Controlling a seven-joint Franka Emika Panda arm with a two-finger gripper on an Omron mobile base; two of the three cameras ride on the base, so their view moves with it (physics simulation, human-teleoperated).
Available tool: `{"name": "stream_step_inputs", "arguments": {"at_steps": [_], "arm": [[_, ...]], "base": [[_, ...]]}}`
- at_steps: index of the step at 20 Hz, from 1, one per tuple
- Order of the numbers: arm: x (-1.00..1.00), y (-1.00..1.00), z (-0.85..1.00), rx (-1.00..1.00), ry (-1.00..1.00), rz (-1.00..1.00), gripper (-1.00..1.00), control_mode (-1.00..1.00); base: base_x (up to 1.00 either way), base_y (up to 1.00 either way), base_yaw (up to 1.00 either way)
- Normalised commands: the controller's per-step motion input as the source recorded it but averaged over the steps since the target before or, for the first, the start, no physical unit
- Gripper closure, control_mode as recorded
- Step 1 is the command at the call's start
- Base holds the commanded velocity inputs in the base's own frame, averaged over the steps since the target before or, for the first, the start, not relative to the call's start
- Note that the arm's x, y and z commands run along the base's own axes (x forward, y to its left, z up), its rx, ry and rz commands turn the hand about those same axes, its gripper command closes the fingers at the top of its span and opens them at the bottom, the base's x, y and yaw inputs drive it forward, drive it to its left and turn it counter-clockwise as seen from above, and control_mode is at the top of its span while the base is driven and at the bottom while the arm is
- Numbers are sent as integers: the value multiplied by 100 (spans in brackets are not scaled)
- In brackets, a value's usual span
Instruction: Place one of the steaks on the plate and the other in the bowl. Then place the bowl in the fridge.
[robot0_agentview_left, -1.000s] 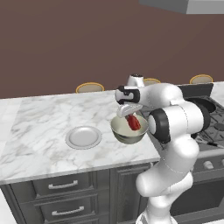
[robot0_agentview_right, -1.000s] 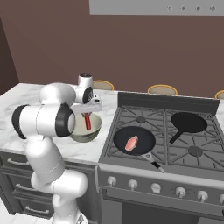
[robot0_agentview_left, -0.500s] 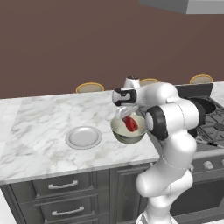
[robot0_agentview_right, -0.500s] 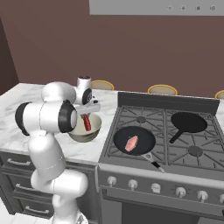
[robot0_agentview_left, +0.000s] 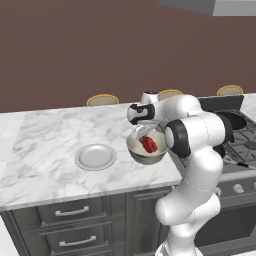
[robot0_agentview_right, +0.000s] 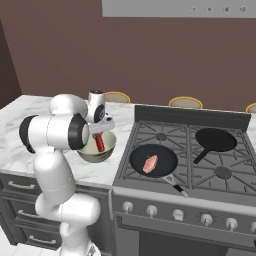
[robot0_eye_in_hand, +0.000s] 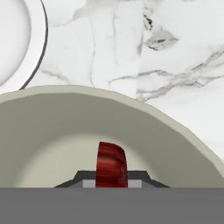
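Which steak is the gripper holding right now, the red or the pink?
The bright red steak, pinched on edge in the gripper over the bowl. The paler pink steak lies flat in the black pan on the stove.

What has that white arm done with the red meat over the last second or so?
Little has changed. The hand has eased the red steak slightly lower into the bowl and still grips it edge-on; it has not let go. The bowl, the plate beside it and the pink steak in the black pan on the stove stayed where they were.
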Motion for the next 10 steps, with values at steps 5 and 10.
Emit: {"name": "stream_step_inputs", "arguments": {"at_steps": [5, 10], "arm": [[0, 0, -6, 0, 0, 2, 100, -100], [0, 0, -5, 0, 0, 3, -100, -100]], "base": [[0, 0, 0], [0, 0, 0]]}}
